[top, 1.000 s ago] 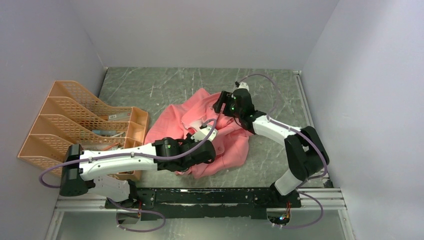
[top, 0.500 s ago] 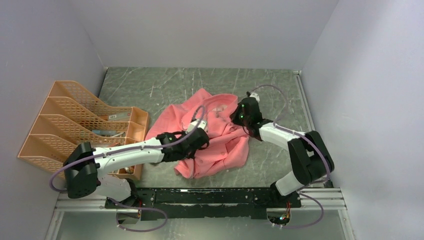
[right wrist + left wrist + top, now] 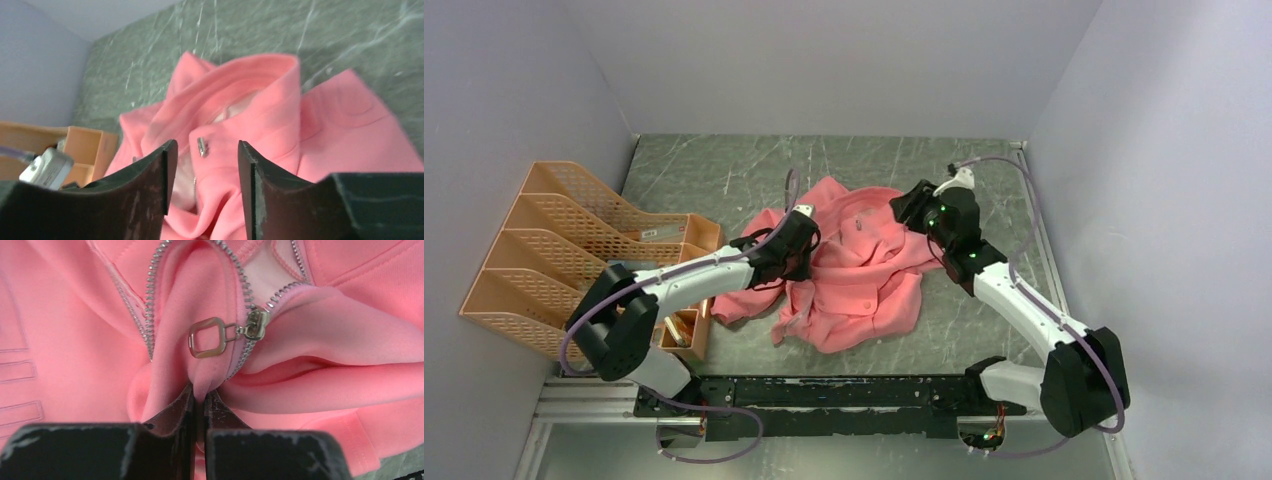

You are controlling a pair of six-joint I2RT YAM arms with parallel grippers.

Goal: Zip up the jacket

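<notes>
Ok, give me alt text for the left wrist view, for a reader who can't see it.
The left claw pinches a fold of the salmon-pink fleece jacket just below its silver zipper slider and rectangular metal pull tab. Above the slider, the zipper teeth part.

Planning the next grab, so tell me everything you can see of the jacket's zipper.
The zipper is silvery metal teeth set in the salmon-pink fleece jacket. Its slider carries a rectangular loop pull tab, lying flat on a fabric fold. Beyond the slider the two tooth rows part, showing paler lining, so it is open there. The left tool is shut on the fold below the tab, not touching the metal.
</notes>
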